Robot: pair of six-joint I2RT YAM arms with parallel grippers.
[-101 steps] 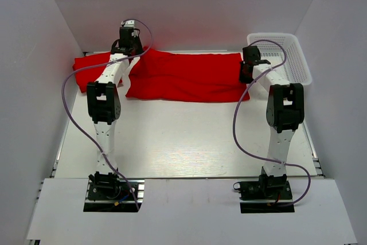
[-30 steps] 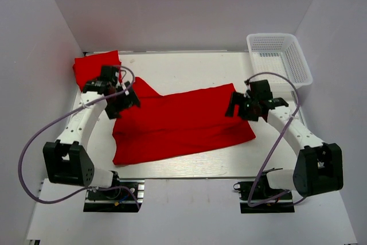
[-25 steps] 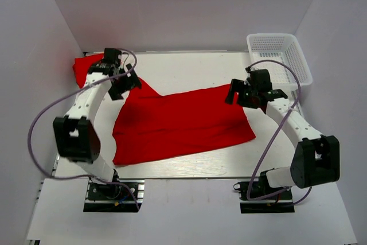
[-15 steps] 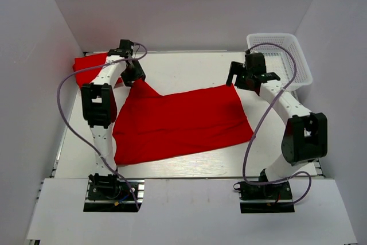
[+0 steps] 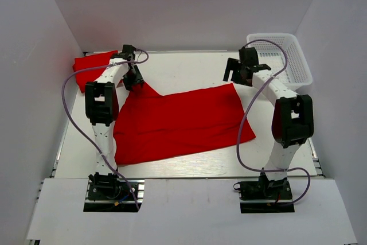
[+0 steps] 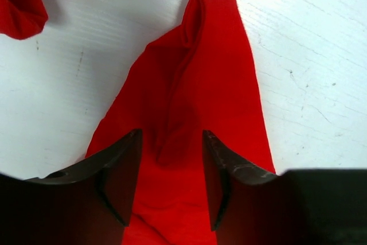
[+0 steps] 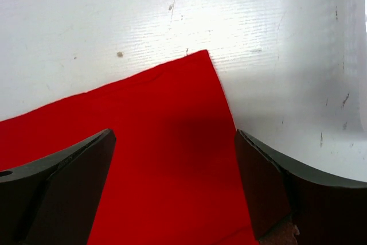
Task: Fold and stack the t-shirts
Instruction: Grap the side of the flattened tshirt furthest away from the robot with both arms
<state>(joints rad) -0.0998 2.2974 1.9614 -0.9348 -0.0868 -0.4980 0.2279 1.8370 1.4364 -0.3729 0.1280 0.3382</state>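
One red t-shirt lies spread across the middle of the table, its far left sleeve bunched into a ridge. A second t-shirt sits folded at the back left, with its edge showing in the left wrist view. My left gripper hangs over that sleeve. Its fingers stand half apart on either side of the ridge, with gaps showing. My right gripper is wide open above the shirt's far right corner and holds nothing.
A white lattice basket stands at the back right, just behind the right arm. White walls close in the table on the left, right and back. Purple cables loop from both arms.
Both arms have swung back from the middle of the shirt to its far corners. The left jaws have narrowed from wide open to half apart. The shirt lies flat and still.
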